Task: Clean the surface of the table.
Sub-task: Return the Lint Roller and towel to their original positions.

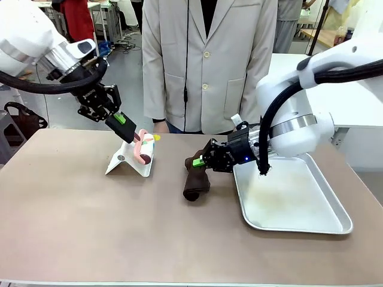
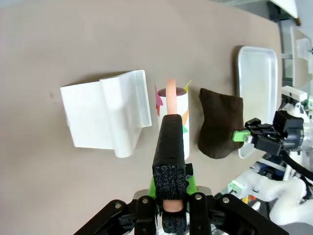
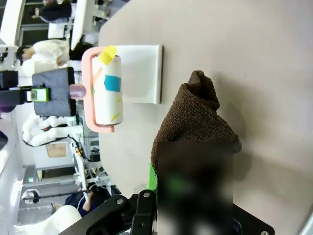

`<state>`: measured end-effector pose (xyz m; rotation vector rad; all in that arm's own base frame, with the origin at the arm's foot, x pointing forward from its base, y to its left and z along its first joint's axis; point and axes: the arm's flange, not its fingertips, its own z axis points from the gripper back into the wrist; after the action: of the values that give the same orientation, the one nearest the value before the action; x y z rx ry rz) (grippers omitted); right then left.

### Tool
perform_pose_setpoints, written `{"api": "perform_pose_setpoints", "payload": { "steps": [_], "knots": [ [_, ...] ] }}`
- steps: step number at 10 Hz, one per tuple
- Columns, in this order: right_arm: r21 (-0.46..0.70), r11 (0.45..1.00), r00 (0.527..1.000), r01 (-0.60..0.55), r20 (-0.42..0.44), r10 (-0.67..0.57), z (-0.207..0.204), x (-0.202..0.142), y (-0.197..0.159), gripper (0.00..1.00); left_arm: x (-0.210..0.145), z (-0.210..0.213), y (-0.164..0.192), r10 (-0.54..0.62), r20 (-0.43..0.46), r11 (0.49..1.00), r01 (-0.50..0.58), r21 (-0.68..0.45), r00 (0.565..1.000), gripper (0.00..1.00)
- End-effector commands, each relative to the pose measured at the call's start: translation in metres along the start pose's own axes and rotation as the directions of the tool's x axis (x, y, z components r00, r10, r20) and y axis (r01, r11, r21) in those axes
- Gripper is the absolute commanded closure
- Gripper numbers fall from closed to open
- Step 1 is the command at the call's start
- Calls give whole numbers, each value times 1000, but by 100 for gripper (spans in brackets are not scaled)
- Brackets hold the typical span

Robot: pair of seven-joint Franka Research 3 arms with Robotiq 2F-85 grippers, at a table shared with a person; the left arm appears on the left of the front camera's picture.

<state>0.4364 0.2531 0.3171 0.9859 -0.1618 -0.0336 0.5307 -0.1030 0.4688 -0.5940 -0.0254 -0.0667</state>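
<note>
The taupe table [image 1: 72, 215] spans the front view. My left gripper [image 1: 133, 136] is shut on the pink handle of a lint roller [image 1: 145, 150], whose white roll carries coloured scraps. The roll hangs low by the right edge of a white plastic stand [image 1: 124, 160]. In the left wrist view the lint roller [image 2: 172, 110] sticks out past my fingertips [image 2: 170, 128], next to the stand [image 2: 105, 112]. My right gripper [image 1: 197, 162] is shut on the top of a dark brown cloth [image 1: 195, 179], which droops onto the table. The cloth [image 3: 195, 122] fills the right wrist view's middle.
A silver metal tray [image 1: 323, 222] lies on the table's right part, right beside the cloth, under my right arm. A person in a pale coat [image 1: 209, 60] stands at the far edge, one hand [image 1: 160, 126] just behind the roller.
</note>
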Motion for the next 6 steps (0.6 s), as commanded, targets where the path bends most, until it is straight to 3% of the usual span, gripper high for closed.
{"api": "perform_pose_setpoints", "payload": {
  "steps": [1,3,6],
  "knots": [
    [-41,999,1000,22,15,-21,-3,12,3,90,10,-4,-7,19,-36,999,-18,47,999,78],
    [0,1000,1000,0,0,0,0,0,0,90,14,-19,-9,20,-34,997,-17,72,999,78],
    [-103,995,999,19,-34,-23,-7,4,-14,90,17,-36,-10,19,-42,995,-15,97,999,78]
  ]
}}
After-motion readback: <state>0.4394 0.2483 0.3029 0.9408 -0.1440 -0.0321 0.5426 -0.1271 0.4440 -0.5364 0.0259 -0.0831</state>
